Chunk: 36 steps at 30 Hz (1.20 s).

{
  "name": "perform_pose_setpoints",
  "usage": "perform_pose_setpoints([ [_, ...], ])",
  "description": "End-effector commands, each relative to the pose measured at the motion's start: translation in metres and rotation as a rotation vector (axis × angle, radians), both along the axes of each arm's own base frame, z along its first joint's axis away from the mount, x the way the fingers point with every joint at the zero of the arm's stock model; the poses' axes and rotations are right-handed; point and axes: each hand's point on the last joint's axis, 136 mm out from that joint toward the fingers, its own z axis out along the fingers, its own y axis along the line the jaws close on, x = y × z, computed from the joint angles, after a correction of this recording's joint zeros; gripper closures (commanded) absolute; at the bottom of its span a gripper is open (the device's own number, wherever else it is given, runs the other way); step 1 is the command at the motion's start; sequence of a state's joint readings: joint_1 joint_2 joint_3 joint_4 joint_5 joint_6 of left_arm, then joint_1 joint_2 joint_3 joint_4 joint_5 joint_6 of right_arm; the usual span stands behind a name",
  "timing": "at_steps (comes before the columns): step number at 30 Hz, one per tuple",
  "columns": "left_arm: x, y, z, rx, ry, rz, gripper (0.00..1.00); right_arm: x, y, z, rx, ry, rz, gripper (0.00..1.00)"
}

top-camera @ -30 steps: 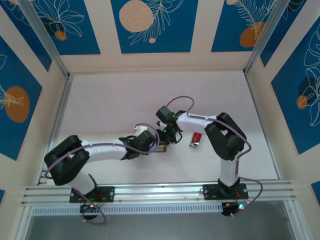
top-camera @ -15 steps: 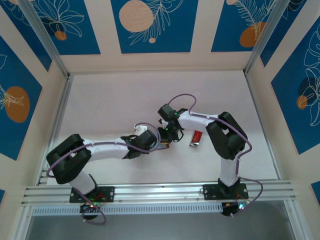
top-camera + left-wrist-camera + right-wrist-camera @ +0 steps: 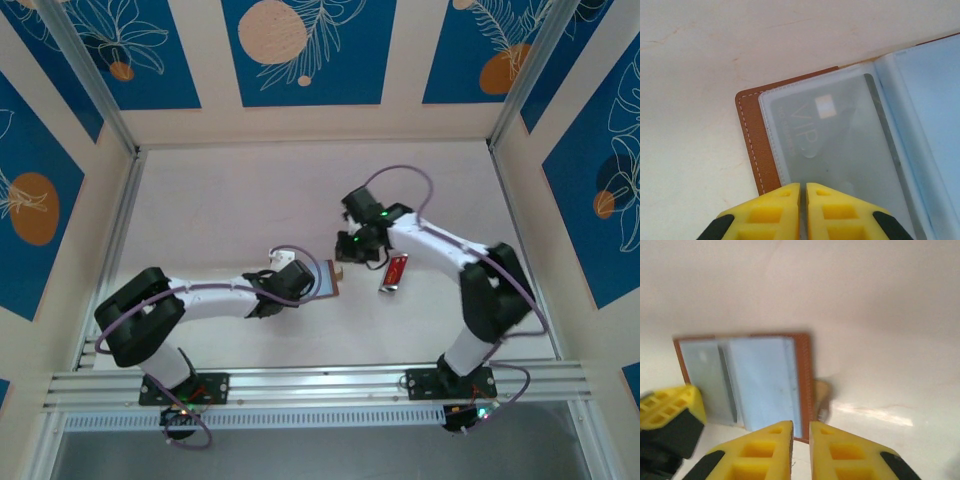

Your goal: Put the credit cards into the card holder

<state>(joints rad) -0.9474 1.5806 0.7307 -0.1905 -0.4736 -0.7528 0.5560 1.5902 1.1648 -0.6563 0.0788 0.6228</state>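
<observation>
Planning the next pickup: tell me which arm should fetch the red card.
Right. Its gripper is nearer the red card, while the left gripper is pinning the card holder open.

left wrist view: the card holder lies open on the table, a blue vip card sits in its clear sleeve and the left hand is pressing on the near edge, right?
Nearly. The VIP card in the clear sleeve is silvery-grey, not blue, as the left wrist view shows. The rest holds: the card holder lies open on the table, and the left hand sits at its near edge, fingers almost together.
</observation>
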Motion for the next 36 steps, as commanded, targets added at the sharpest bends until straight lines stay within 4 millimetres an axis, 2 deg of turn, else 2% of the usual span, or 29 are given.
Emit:
perform_pose_setpoints([
  [1, -0.016, 0.019, -0.025, 0.076, 0.066, 0.000, 0.89, -0.010, -0.068, 0.005, -0.131, 0.011, -0.180, 0.80],
  [4, -0.016, 0.018, -0.026, 0.073, 0.066, -0.005, 0.89, -0.016, -0.106, 0.002, -0.132, 0.039, -0.279, 0.78],
  [6, -0.016, 0.019, -0.026, 0.072, 0.066, -0.003, 0.89, -0.019, -0.123, -0.003, -0.115, 0.058, -0.335, 0.78],
  [13, -0.017, 0.019, -0.027, 0.064, 0.064, -0.005, 0.89, -0.025, -0.146, -0.016, 0.062, 0.056, -0.451, 0.78],
  [21, -0.017, 0.020, -0.027, 0.064, 0.066, -0.001, 0.89, -0.022, -0.151, -0.034, 0.137, 0.093, -0.480, 0.79],
  [36, -0.017, 0.021, -0.026, 0.060, 0.065, 0.003, 0.90, -0.016, -0.147, -0.045, 0.157, 0.119, -0.466, 0.82],
])
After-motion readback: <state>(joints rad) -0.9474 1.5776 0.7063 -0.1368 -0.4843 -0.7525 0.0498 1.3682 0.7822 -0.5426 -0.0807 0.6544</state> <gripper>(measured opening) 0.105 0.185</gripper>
